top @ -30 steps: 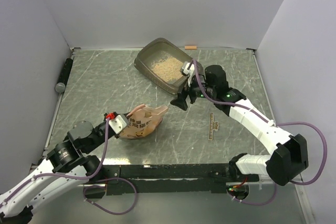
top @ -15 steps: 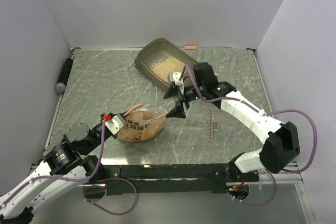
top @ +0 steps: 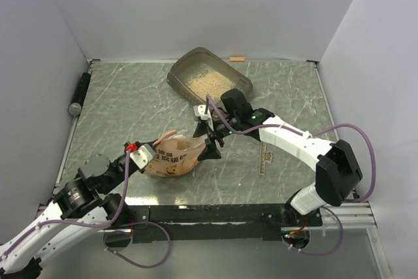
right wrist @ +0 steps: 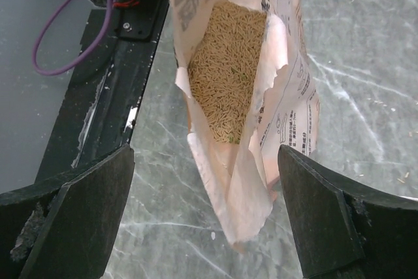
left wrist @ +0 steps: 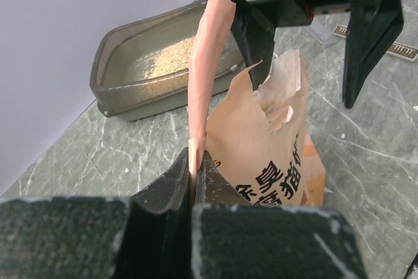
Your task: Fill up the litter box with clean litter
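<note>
The grey-brown litter box [top: 177, 76] stands at the back of the table with some tan litter [top: 204, 82] in it; the left wrist view shows it too [left wrist: 147, 99]. The pink litter bag [top: 171, 163] lies on the table near the front, mouth torn open, with litter [right wrist: 225, 76] inside. My left gripper [top: 155, 153] is shut on a strip of the bag's edge [left wrist: 208, 63]. My right gripper [top: 206, 142] is open, its fingers either side of the bag's torn mouth [right wrist: 261, 187], not touching it.
A black cylinder [top: 79, 93] lies by the left wall. A small orange piece [top: 237, 59] sits at the back wall. A printed strip [top: 264, 157] lies on the table right of the bag. A black rail [top: 209, 213] runs along the front edge.
My right arm has swung from the litter box down and left to the bag's mouth, jaws open. My left gripper has kept hold of the bag.
</note>
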{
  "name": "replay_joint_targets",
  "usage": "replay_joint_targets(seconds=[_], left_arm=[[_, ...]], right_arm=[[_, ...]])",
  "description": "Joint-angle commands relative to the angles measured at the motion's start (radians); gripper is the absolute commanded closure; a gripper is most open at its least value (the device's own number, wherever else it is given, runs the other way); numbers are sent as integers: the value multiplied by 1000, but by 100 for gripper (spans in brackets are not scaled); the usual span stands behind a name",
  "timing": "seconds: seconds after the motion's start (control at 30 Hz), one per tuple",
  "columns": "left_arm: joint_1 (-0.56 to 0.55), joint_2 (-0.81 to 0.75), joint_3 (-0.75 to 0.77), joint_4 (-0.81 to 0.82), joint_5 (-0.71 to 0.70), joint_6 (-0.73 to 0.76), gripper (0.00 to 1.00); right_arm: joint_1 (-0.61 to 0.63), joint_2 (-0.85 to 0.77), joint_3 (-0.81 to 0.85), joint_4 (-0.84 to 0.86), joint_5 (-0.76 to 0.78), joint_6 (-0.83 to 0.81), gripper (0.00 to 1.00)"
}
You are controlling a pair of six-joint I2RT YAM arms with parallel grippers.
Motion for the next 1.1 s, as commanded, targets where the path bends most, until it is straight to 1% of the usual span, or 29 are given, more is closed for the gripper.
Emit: replay_joint_targets(seconds=[0.0,0.03,0.13,0.2,0.23,0.27,0.3,0.43,0.5,0.6,0.67,0.7,0.73,0.77,0.8,0.83,0.9,0.97,1.07], left_arm=[[-3,-38,117,258,-17,3,99],[-3,-38,118,258,-15,3,99],[-3,-38,125,258,-13,2,99],[-3,-36,128,261,-15,5,99],[-3,-35,132,261,-13,5,99],[-3,-32,132,262,-12,5,99],[-3,-27,135,265,-10,3,99],[-3,-10,138,307,8,-4,99],[-3,11,148,325,42,-6,99],[-3,94,204,319,97,18,99],[-3,165,218,339,103,54,99],[-3,181,220,375,103,72,99],[-3,217,218,420,103,89,99],[-2,235,224,431,103,116,99],[1,257,255,431,147,121,99],[4,304,273,423,170,124,99],[21,367,307,431,204,120,99],[40,407,318,457,270,100,99],[99,485,341,481,388,62,99]], right_arm=[[21,27,42,75,1,-4,5],[21,31,43,80,4,1,6],[30,39,48,89,-2,13,16],[29,50,65,66,-6,18,49],[29,60,74,59,7,22,86],[30,59,74,59,18,30,99],[32,54,57,78,26,34,100],[26,-13,-1,144,58,68,100],[11,-59,-33,174,76,83,100],[-20,-116,-46,163,119,79,100],[-42,-142,-46,140,161,65,100],[-57,-163,-52,134,167,62,100],[-101,-176,-58,135,169,70,100],[-121,-188,-70,131,144,74,100],[-140,-220,-76,128,135,85,100],[-170,-238,-89,137,135,91,100],[-187,-298,-128,137,155,90,100],[-219,-327,-150,117,161,88,100],[-244,-390,-182,115,188,87,100]])
